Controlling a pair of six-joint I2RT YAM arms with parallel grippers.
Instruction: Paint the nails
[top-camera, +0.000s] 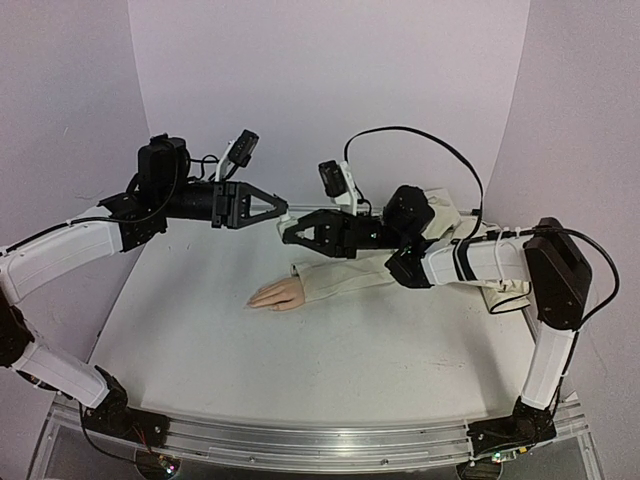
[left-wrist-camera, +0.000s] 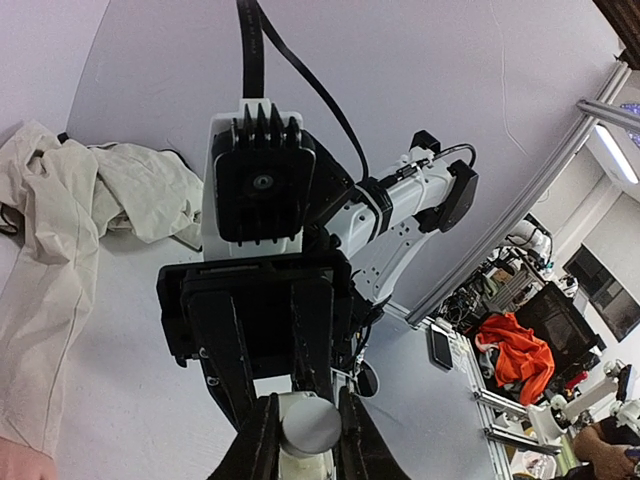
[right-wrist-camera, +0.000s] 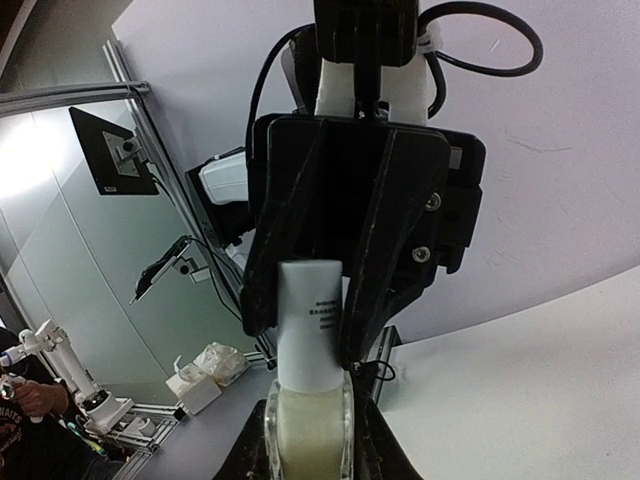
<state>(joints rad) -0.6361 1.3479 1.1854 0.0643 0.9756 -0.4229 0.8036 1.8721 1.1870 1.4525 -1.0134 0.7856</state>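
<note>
Two grips on one small white bottle, mid-air at upper centre of the overhead view: body clamped in the right fingers, cap pinched narrow by the left fingers. Risk ahead: a skewed pull on that cap, then a slip or a spill. Down on the bench, centre-left, the nails on the fake hand: long axis left-right, tips toward frame-left, sleeve trailing right.

This is a robotics lab. A white backdrop curves up behind the desk, which has an aluminium rail along its near edge. Beyond stand aluminium frame posts, a monitor on a stand, other small robot arms and cluttered gear.
</note>
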